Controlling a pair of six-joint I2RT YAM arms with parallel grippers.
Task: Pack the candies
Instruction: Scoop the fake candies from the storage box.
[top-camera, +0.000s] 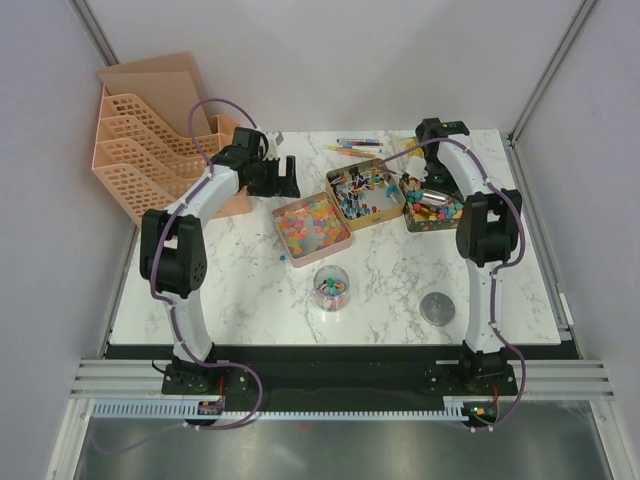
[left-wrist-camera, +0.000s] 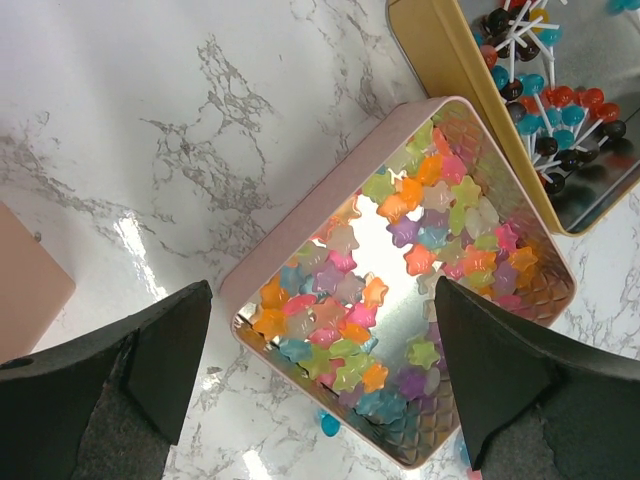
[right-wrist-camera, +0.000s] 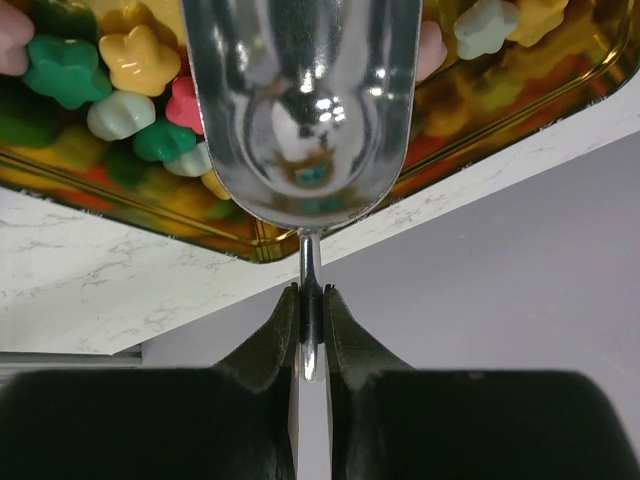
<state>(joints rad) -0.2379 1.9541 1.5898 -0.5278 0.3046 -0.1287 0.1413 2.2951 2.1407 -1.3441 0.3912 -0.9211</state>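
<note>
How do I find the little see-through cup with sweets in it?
On the white marble table, look just in front of the pink tin of star candies. The clear round cup stands alone there. Unlike the flat grey disc to its right, it is see-through, with colourful sweets inside.

Looks down at a slant on a white marbled table (left-wrist-camera: 150, 120). Frames a pink square tin (left-wrist-camera: 290, 232) between the left tool's (left-wrist-camera: 322, 290) two black fingers (left-wrist-camera: 150, 370), spread wide and gripping nothing. Finds the tin part-filled with star-shaped candies (left-wrist-camera: 400, 210) (orange, pink, green, blue, purple), shiny floor showing through mid-tin. Catches one blue candy (left-wrist-camera: 328, 424) loose on the table, just beside the tin's near edge. Takes in a gold tin (left-wrist-camera: 445, 60) of lollipops (left-wrist-camera: 560, 100) close by at upper right, and a peach-coloured object (left-wrist-camera: 30, 280) at the left edge.
</note>
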